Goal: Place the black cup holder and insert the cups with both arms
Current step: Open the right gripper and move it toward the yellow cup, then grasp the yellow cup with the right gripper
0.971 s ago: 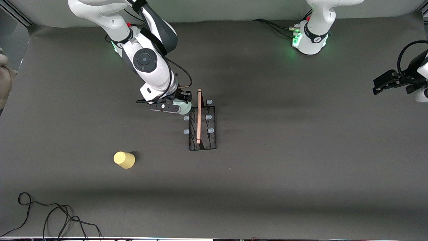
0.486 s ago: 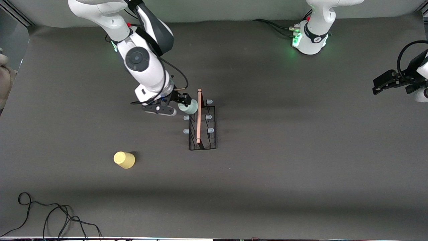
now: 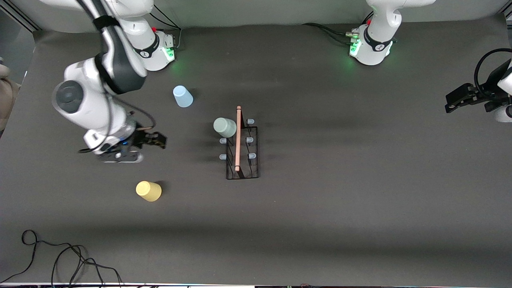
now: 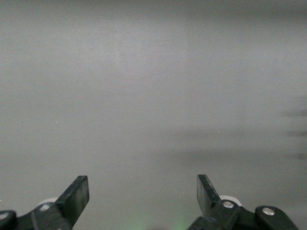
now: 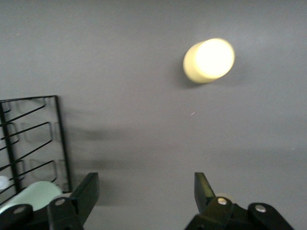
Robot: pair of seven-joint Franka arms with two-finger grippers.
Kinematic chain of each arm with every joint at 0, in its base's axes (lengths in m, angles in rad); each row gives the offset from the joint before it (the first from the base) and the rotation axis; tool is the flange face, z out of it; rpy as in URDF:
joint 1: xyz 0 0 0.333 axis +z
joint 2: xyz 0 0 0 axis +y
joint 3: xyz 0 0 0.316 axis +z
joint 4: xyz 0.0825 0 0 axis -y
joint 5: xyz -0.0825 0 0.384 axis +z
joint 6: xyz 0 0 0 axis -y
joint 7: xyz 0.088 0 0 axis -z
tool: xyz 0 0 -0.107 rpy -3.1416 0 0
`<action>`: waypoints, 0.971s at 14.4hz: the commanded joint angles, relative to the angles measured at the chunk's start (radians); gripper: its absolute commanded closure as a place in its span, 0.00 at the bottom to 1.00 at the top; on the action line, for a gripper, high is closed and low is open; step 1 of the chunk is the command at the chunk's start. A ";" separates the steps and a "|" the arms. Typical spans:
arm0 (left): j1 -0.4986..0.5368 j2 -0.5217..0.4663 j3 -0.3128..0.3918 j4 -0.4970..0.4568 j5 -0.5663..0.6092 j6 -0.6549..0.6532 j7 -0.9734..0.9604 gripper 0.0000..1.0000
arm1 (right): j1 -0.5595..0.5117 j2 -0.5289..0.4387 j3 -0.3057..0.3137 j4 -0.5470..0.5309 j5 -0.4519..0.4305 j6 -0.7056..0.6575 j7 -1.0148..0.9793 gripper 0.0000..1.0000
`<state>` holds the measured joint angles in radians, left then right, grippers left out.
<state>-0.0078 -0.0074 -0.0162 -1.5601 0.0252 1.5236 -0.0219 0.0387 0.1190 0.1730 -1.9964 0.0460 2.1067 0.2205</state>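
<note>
Bare table (image 3: 320,224) surrounds the yellow cup (image 3: 148,191) under the open, empty right gripper (image 3: 154,141).

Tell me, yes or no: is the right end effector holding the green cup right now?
No. In the front view the right end effector is open and empty, while the green cup sits on a peg of the black cup holder.

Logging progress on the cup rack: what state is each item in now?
black cup holder: upright on table.
green cup: on a rack peg.
blue cup: upside down, loose.
yellow cup: upside down, loose.
right pincer: open, empty.
left pincer: open, waiting.
</note>
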 commanded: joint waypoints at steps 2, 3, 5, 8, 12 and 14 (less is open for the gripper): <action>-0.014 0.000 0.010 0.006 0.005 -0.011 0.013 0.00 | -0.063 0.057 -0.017 -0.015 0.002 0.103 -0.148 0.11; -0.012 0.000 0.010 0.006 0.005 -0.013 0.013 0.00 | -0.063 0.086 -0.017 -0.015 0.000 0.134 -0.150 0.11; -0.014 0.000 0.010 0.008 0.005 -0.007 0.013 0.00 | -0.066 0.152 -0.018 -0.009 -0.026 0.208 -0.164 0.11; -0.012 0.000 0.010 0.008 0.004 -0.003 0.013 0.00 | -0.088 0.217 -0.035 -0.006 -0.130 0.283 -0.208 0.11; -0.012 0.000 0.010 0.008 0.005 -0.008 0.013 0.00 | -0.094 0.298 -0.040 0.045 -0.137 0.349 -0.208 0.11; -0.012 0.000 0.010 0.008 0.005 -0.007 0.013 0.00 | -0.094 0.338 -0.044 0.054 -0.138 0.407 -0.208 0.11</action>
<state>-0.0078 -0.0060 -0.0162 -1.5603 0.0252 1.5245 -0.0218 -0.0539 0.4032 0.1316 -1.9799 -0.0706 2.4687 0.0258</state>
